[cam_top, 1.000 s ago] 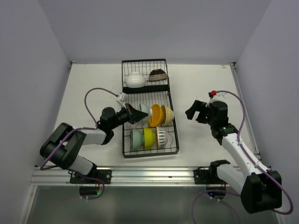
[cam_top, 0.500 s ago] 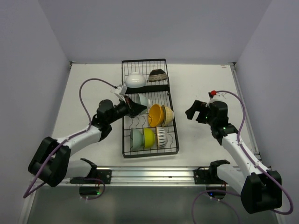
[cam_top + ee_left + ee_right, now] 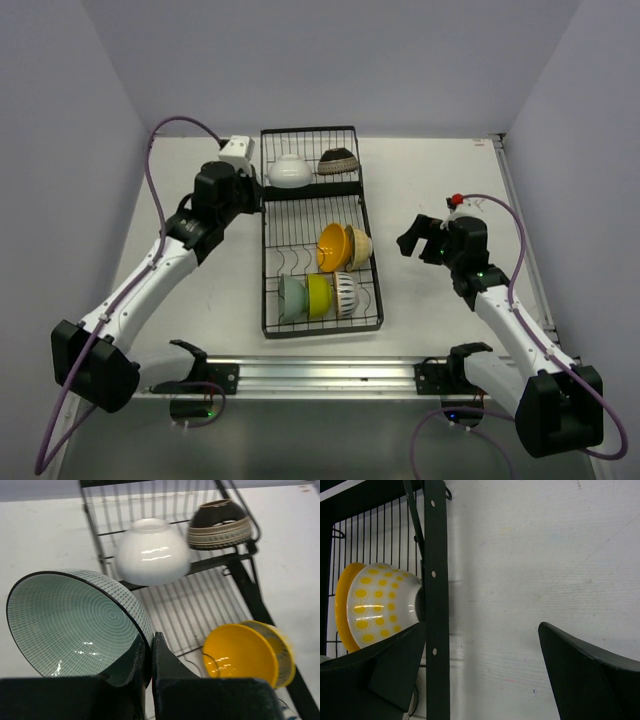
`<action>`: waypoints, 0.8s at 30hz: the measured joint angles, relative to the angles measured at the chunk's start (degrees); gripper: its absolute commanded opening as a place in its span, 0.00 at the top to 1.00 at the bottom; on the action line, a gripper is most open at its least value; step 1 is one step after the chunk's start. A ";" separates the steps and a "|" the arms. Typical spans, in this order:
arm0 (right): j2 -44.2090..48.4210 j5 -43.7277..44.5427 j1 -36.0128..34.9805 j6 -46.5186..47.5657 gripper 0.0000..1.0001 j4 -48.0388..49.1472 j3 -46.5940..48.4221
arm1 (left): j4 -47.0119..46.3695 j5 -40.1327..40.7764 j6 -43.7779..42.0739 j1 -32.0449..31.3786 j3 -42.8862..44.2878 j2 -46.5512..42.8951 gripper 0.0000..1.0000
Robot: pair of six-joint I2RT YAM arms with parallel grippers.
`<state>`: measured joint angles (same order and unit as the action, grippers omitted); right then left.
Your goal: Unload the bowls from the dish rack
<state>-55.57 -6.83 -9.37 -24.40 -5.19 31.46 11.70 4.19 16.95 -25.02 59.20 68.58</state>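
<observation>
My left gripper point(image 3: 148, 652) is shut on the rim of a pale green bowl point(image 3: 70, 617) with a fine grid pattern, held in the air. In the top view this gripper point(image 3: 246, 196) hangs at the dish rack's point(image 3: 267, 262) left side, and the arm hides the held bowl. The small section holds a white bowl point(image 3: 290, 170) and a dark brown patterned bowl point(image 3: 338, 161). An orange bowl point(image 3: 332, 247) and a cream dotted bowl point(image 3: 359, 246) lean mid-rack. A pale green bowl point(image 3: 292, 297), a yellow-green bowl point(image 3: 318, 294) and a striped bowl point(image 3: 345, 292) stand at the front. My right gripper point(image 3: 418, 241) is open and empty, right of the rack.
The rack's right side bar point(image 3: 435, 600) runs just inside my right gripper's point(image 3: 482, 650) left finger, with bare white table point(image 3: 520, 580) between the fingers. Grey walls close the table on the left, back and right. A rail point(image 3: 330, 375) runs along the near edge.
My left arm has lifted the pale green bowl out of the rack's larger section and carried it back and to the left. The right arm has not moved.
</observation>
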 measured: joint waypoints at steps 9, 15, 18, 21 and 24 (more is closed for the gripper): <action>0.11 0.00 0.00 0.00 0.01 0.00 0.00 | 14.78 10.67 -4.39 13.64 10.32 12.15 1.00; 0.24 0.00 -0.09 0.00 0.01 0.00 0.00 | 21.68 14.12 -6.64 14.78 25.29 29.46 1.00; 0.59 0.20 -0.55 0.00 0.01 -0.07 0.00 | 24.26 13.97 -7.41 15.04 32.37 35.34 1.00; 0.72 0.31 -1.18 0.00 0.01 -0.11 0.00 | 25.59 12.63 -7.63 16.31 39.26 40.83 1.00; 0.85 0.85 -1.70 0.00 0.02 -0.13 0.00 | 26.36 11.98 -7.56 18.08 43.41 45.09 1.00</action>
<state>-54.72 -5.98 -11.07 -24.40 -5.32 31.46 38.06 16.16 9.39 -6.94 102.61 113.67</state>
